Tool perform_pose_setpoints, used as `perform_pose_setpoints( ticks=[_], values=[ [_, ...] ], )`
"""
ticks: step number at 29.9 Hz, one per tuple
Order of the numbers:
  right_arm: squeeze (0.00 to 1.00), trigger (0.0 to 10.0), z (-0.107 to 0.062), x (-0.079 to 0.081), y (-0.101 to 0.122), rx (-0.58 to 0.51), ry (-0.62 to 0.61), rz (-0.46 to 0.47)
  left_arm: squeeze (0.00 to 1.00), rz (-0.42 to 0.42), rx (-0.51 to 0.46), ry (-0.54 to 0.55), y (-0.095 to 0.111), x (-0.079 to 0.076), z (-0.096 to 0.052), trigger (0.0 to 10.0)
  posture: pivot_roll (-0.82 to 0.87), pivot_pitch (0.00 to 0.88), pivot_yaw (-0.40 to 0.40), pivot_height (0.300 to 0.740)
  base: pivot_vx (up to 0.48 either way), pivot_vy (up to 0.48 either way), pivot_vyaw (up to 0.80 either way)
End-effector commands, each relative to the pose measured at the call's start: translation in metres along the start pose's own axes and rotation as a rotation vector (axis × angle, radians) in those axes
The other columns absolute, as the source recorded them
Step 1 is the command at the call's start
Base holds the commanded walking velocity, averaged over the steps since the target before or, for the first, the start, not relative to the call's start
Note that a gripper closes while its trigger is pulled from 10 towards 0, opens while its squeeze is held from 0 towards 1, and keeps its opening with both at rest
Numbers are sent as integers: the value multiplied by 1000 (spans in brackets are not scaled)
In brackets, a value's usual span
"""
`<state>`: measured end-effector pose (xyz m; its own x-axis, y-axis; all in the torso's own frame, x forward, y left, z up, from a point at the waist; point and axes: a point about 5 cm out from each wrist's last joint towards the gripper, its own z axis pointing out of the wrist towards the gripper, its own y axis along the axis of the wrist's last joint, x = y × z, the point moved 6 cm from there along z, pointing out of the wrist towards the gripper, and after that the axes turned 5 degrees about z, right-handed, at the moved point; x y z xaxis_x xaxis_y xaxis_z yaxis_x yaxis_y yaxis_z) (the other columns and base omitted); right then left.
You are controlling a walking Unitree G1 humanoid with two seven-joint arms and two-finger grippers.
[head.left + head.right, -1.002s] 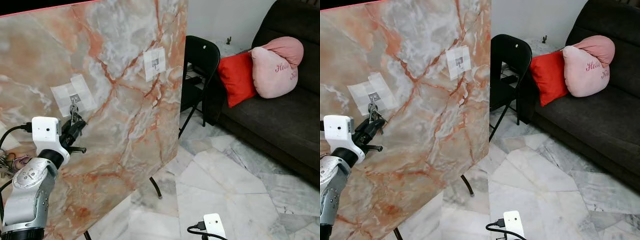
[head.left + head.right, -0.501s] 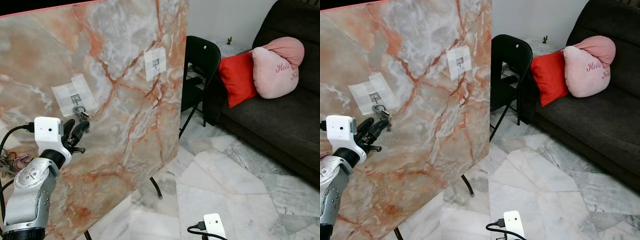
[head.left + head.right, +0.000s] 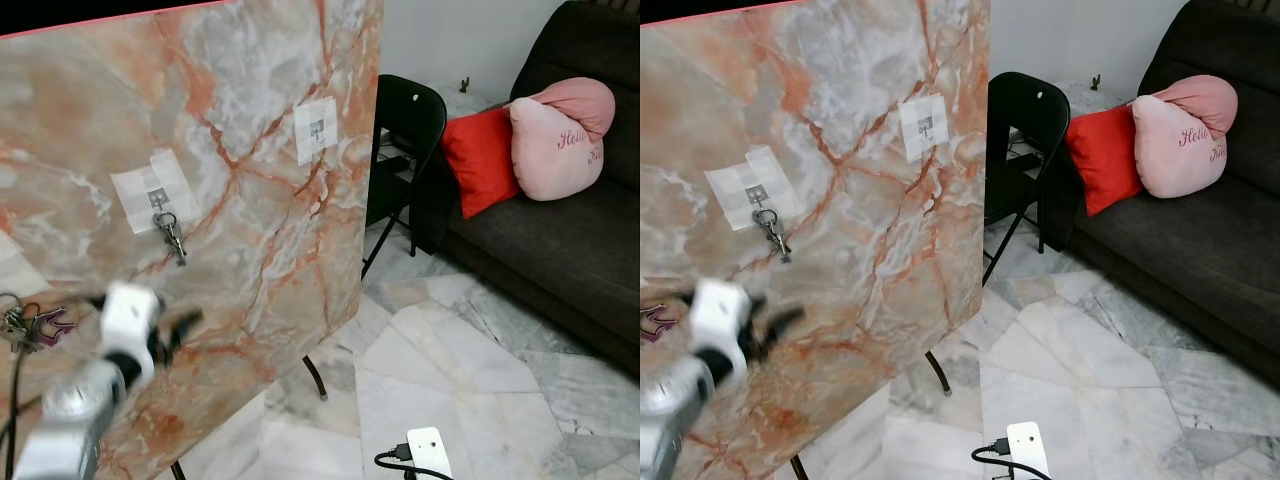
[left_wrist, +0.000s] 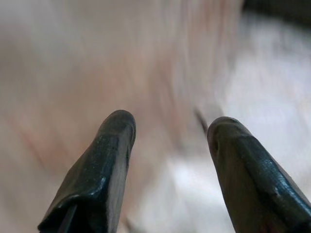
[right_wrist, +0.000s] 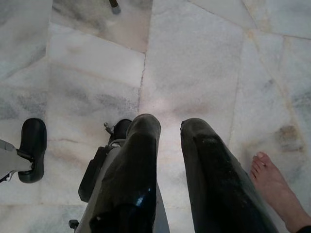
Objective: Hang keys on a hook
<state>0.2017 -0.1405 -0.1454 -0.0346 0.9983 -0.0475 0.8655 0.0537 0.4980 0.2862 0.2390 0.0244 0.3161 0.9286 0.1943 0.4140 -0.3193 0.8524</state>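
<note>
Since the earlier frame, the left gripper (image 3: 185,322) has dropped below the small silver keys (image 3: 170,234), now hanging above it on the metal hook (image 3: 157,199). Its black fingers (image 4: 104,160) are standing apart, holding nothing, in front of the orange-veined marble board (image 3: 260,150).

Marble board (image 3: 270,150) upright, tilted. Two taped hooks: one (image 3: 316,127) nr right edge, bare; other (image 3: 156,198) toward left edge w/ keys (image 3: 171,233) hanging. Second key bunch (image 3: 25,325) at left edge.
</note>
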Motion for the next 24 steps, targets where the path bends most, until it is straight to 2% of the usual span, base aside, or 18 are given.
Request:
perform_pose_setpoints(
  ticks=[1, 6, 7, 9, 11, 13, 14, 17, 22, 24],
  values=[
    [0, 10000, 0, 0, 0, -1, -4, 18, 0, 25, 45, -22, -15, -5, 1, 10000, 82, 0, -34, 728, 0, 0, 0],
    [0, 10000, 0, 0, -2, 8, -11, 30, 0, 42, 194, -3, -61, -9, 5, 10000, 91, 0, -36, 728, 0, 0, 0],
    [0, 10000, 0, -1, -2, 13, -15, 30, 0, -15, 262, 42, -84, -8, 8, 10000, 86, 0, -36, 728, 0, 0, 0],
    [0, 10000, 0, -1, -3, 18, -19, 31, 0, -78, 299, 101, -99, -6, 10, 10000, 79, 0, -35, 728, 0, 0, 0],
    [0, 10000, 0, -2, -4, 21, -21, 34, 0, -129, 312, 147, -107, -5, 11, 10000, 76, 0, -36, 728, 0, 0, 0],
    [0, 10000, 0, -2, -4, 21, -22, 36, 0, -144, 313, 155, -109, -6, 11, 10000, 77, 0, -36, 728, 0, 0, 0],
    [0, 10000, 0, -3, -5, 29, -29, 51, 0, -160, 356, 168, -122, -12, 11, 10000, 86, 0, -35, 728, 0, 0, 0],
    [0, 10000, -1, -3, -9, 47, -42, 95, 0, -171, 444, 167, -144, -24, 7, 10000, 89, 0, -27, 728, 0, 0, 0],
    [0, 10000, -1, -1, -12, 57, -50, 150, 0, -207, 493, 208, -158, -27, 2, 10000, 61, 0, -6, 728, 0, 0, 0],
    [0, 10000, -1, 2, -15, 63, -52, 199, 0, -240, 494, 243, -160, -27, 1, 10000, 42, 0, 14, 728, 0, 0, 0]
  ],
)
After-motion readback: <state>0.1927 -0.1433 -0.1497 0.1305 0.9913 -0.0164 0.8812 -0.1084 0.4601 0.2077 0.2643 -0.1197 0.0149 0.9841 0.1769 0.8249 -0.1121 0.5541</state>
